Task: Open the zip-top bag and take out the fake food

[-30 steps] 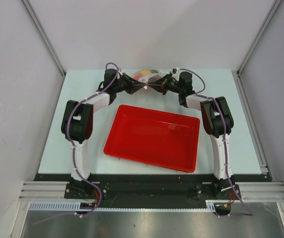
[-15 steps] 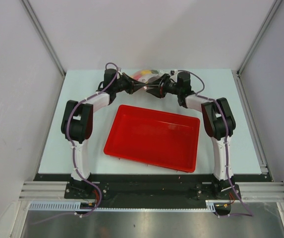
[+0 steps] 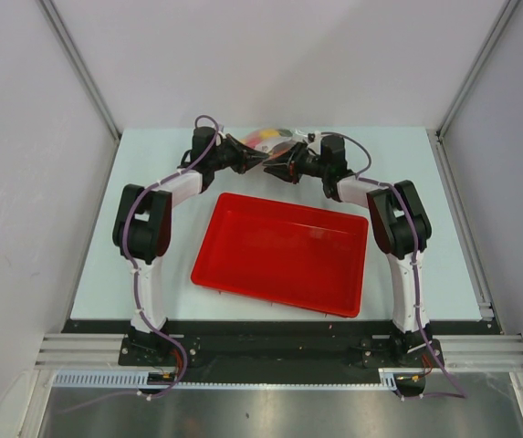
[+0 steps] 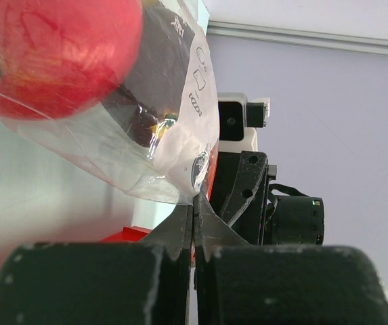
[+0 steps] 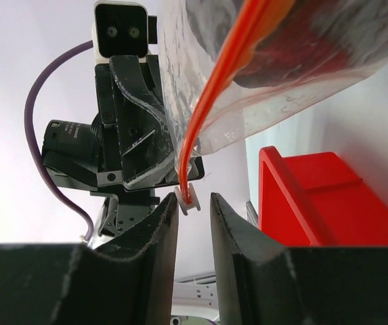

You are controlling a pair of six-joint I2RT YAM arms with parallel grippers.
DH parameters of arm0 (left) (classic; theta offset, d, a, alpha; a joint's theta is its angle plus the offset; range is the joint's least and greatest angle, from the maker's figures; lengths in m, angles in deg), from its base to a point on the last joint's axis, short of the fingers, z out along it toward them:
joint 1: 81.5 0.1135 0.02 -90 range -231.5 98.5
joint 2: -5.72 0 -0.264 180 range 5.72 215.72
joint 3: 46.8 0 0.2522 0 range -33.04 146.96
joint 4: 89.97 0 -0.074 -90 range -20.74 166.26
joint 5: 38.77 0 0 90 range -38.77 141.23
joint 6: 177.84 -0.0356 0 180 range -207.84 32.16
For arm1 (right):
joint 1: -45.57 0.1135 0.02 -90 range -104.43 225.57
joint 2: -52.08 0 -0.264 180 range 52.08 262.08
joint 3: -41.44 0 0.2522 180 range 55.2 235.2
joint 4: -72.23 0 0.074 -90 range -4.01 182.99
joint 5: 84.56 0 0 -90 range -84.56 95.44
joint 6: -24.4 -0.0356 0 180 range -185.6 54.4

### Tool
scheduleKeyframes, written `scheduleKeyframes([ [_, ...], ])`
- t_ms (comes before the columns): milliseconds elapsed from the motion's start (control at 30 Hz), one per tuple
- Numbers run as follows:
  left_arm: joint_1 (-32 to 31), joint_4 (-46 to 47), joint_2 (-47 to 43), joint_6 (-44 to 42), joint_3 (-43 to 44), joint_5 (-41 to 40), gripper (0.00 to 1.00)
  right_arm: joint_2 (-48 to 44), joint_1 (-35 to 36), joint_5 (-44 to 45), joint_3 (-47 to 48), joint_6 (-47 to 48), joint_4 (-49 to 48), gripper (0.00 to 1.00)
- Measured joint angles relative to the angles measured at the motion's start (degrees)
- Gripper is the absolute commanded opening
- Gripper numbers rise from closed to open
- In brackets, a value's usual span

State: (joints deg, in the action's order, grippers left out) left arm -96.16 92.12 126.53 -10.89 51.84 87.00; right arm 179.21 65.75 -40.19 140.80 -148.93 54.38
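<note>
1. At the far edge of the surface [image 3: 425,182], beyond the red tray [image 3: 279,251], the zip-top bag [image 3: 279,135] is held up between the two claws, clear of the tray.
2. The fake food [image 3: 261,137] is inside the bag. The left wrist view shows a red piece [image 4: 51,54] and a dark piece [image 4: 156,81] pressed against the plastic. None lies in the tray, so removal has not begun.
3. The orange-red zip strip [image 5: 207,101] runs as one unbroken line down to its white slider [image 5: 188,193]. I judge the seal not yet opened, though most of the mouth is out of sight.
4. The left claw [image 4: 194,206] is pressed together, pinching the bag's edge.
5. The right claw [image 5: 194,201] is partly spread, with the slider between its fingers and a gap on one side. It is not clamped, as far as I can see.
6. The left arm [image 3: 151,219] and right arm [image 3: 393,219] reach forward with elbows out. Their forearms turn inward, so the claws face each other almost tip to tip.
</note>
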Motion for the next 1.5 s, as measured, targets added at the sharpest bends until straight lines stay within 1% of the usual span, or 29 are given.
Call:
scheduleKeyframes([
  [133,-0.1,-0.1,0.0,-0.1,0.0,0.0,0.0,0.0,-0.2,0.0,0.0,0.1,0.0,0.3],
  [200,-0.1,-0.2,0.0,-0.4,0.0,0.0,0.0,0.0,-0.3,0.0,0.0,0.5,0.0,0.27],
  [233,-0.1,-0.2,0.0,-0.5,0.0,0.0,0.0,0.0,-0.4,0.0,0.0,0.7,0.0,0.25],
  [267,-0.1,-0.3,0.0,-0.5,0.0,0.0,0.0,0.0,-0.5,0.0,0.0,0.8,0.0,0.2],
  [333,-0.1,-0.4,0.0,-0.6,0.0,0.0,0.0,0.0,-0.6,0.0,0.0,0.9,0.0,0.15],
  [367,-0.1,-0.4,0.0,-0.6,0.0,0.0,0.0,0.0,-0.7,-0.2,0.0,0.9,0.0,0.08],
  [467,-0.1,-0.6,0.0,-0.9,0.0,0.0,0.0,0.0,-0.8,-0.4,0.0,0.9,-0.1,0.0],
  [733,-0.2,-0.6,-0.1,-2.6,-0.4,0.4,0.0,0.0,-1.9,-0.9,0.0,1.1,-0.1,0.0],
  [1200,-0.1,2.2,-0.6,-3.4,-3.1,3.7,0.0,-0.1,-7.8,-0.9,-0.4,1.6,2.9,0.0],
  [1333,0.2,2.5,-1.5,-3.4,-4.0,4.3,0.0,0.0,-10.6,-1.0,0.3,2.9,4.8,0.0],
  [1500,1.2,2.4,-3.4,-3.5,-5.1,5.0,0.0,2.3,-16.0,-1.0,4.6,6.0,8.9,0.0],
])
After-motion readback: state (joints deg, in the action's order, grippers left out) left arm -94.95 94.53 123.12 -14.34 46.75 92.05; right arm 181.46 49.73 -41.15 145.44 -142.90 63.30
